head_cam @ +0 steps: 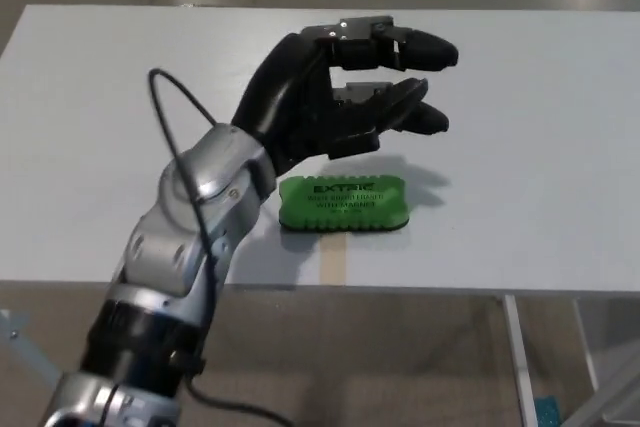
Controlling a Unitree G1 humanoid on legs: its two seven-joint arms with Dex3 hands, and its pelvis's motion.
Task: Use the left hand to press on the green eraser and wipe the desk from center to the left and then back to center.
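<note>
**Now the left hand hangs above the eraser**

Now the left hand is over the desk, with its fingers stretched toward the right of the picture and spread apart; it grasps nothing. The eraser lies flat on the desk, near the front edge and about in the middle of its width; it is green with dark print on top. It sits below the hand and a little nearer to the robot; the fingertips reach past its right end, on the far side of it. Between fingers and eraser I see a strip of white desk, so they seem apart, not touching; how high the hand is, I cannot tell. The hand throws a soft shadow on the desk, just at the right end of the eraser. The silver forearm comes up from the lower left, with a black cable looping beside it; the right hand does not show.
</note>
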